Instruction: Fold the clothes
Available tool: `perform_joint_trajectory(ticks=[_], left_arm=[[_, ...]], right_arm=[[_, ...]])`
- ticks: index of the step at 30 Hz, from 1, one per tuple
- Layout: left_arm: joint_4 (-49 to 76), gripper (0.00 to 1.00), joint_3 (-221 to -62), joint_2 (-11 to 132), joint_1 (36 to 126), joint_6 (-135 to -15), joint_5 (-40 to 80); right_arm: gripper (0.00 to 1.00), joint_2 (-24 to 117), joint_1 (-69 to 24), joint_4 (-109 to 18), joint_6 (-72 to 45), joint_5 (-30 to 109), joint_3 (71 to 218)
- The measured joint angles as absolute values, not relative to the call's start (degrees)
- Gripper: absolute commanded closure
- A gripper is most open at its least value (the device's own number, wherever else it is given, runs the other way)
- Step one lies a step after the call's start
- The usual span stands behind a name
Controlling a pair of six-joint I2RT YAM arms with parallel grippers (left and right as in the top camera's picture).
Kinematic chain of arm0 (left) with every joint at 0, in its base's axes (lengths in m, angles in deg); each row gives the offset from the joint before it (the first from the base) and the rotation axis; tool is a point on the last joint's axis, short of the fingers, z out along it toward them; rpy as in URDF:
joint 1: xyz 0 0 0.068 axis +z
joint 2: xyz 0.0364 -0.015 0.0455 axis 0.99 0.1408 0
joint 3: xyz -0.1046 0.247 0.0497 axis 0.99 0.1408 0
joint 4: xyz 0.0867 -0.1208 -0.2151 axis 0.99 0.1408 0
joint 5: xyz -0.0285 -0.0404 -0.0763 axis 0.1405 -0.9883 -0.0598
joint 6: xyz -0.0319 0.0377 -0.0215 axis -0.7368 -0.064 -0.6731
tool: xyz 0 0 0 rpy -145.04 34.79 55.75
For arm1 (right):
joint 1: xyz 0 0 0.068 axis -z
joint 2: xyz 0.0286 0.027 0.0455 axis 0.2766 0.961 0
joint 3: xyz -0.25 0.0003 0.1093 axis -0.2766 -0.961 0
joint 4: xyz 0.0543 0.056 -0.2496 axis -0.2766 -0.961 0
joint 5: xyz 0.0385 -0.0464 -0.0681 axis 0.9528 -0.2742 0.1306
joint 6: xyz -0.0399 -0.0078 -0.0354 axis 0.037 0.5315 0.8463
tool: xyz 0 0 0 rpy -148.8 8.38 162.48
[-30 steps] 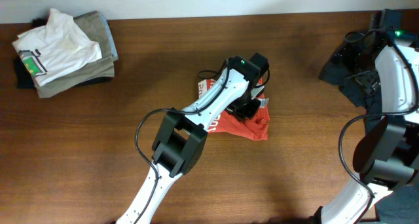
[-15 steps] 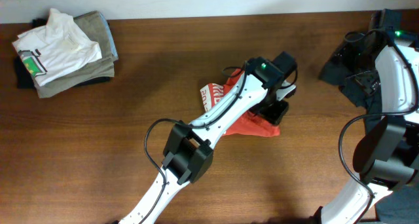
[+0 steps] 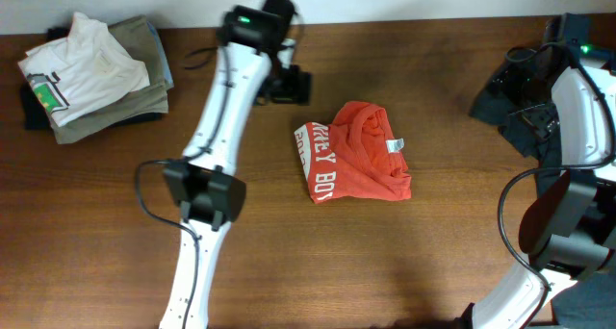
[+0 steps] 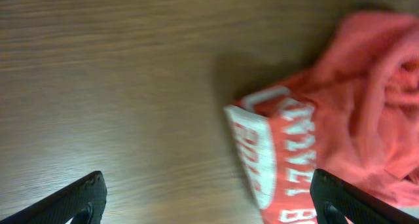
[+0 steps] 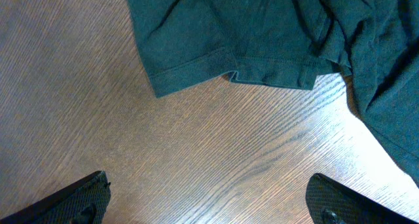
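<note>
**My left gripper (image 3: 289, 84) hangs open over bare wood, and the orange-red T-shirt (image 3: 354, 154) lies free on the table (image 3: 433, 252).**

The T-shirt is a soft, crumpled cotton bundle near the table's middle, roughly rectangular. It is rumpled into thick folds, with a band of bold white lettering along its left edge and a small pale tag (image 3: 394, 145) on top. My left gripper is up and to the left of it, clear of the cloth, its black tips spread wide with nothing between them over fine-grained brown wood. My right gripper (image 5: 206, 198) at the far right is spread just as wide and empty, above the stitched hem of a dark garment (image 5: 249, 34). In the back-left corner a rumpled white shirt (image 3: 87, 64) sits on a folded khaki-grey garment (image 3: 144, 40).
</note>
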State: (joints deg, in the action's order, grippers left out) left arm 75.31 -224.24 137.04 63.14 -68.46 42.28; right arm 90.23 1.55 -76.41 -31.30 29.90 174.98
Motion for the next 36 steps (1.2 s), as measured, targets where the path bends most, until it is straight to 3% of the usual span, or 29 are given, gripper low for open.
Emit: perform_joint_trajectory(ticks=[8,13,17,21,28,36], left_arm=[[75.3,0.01,-223.3,137.0,67.3,-67.3,35.2],[75.4,0.01,-209.9,131.2,65.1,-65.8,36.9],[74.4,0.01,-195.8,118.8,64.4,-65.4,39.5],[63.7,0.01,-180.4,107.5,64.3,-65.2,38.3],[37.9,0.01,-153.6,108.0,61.4,-65.2,25.5],[18.8,0.01,-143.1,108.3,60.4,-68.9,19.6]], right_arm=[[0.01,90.2,1.5,-76.4,-31.3,29.9,175.0],[0.01,90.2,1.5,-76.4,-31.3,29.9,175.0],[0.01,90.2,1.5,-76.4,-31.3,29.9,175.0],[0.01,90.2,1.5,-76.4,-31.3,29.9,175.0],[0.01,90.2,1.5,-76.4,-31.3,29.9,175.0],[0.01,90.2,1.5,-76.4,-31.3,29.9,175.0]])
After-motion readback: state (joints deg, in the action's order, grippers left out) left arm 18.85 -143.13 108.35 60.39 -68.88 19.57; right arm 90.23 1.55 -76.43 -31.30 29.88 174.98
